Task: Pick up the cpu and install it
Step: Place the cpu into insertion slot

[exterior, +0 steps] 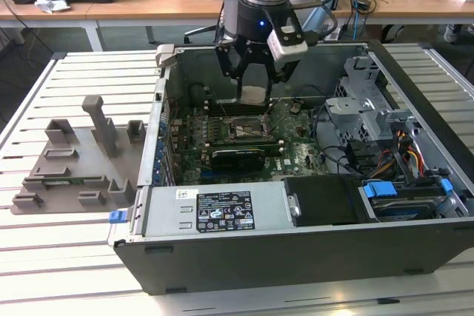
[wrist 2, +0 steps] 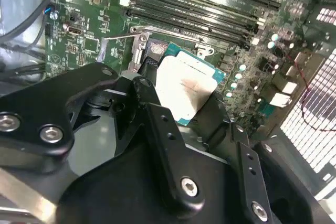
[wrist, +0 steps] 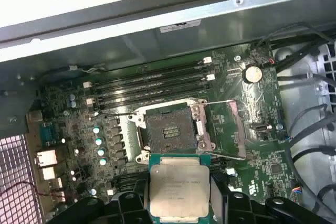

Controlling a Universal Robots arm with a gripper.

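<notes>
The gripper (exterior: 255, 85) on the single arm is hanging inside an open computer case (exterior: 296, 257) that is lying on its side on a slatted white table (exterior: 81, 64). Its jaws are clenching the cpu (exterior: 253, 95) by two opposite edges, so the chip is sitting flat between them, metal plate facing the wrist cameras.

In the exterior view, the cpu is hovering above the motherboard (exterior: 296, 155), apart from it. The socket (exterior: 248, 131) is lying below it and slightly toward the camera.

In the first wrist view, the cpu (wrist: 180, 187) is showing between the black jaws of the gripper (wrist: 181, 205), and the socket (wrist: 170, 132) is standing open and empty just beyond the chip's edge, uncovered. The chip is nearly square, and its sides seem to be running roughly parallel to the socket frame.

The second wrist view is looking past the gripper (wrist 2: 184, 115) from the other side. Here the cpu (wrist 2: 186, 85) is hiding most of the socket (wrist 2: 143, 51), so the gap between the two is unclear. The first wrist view is also showing the row of memory slots (wrist: 152, 85) beyond the socket.
</notes>
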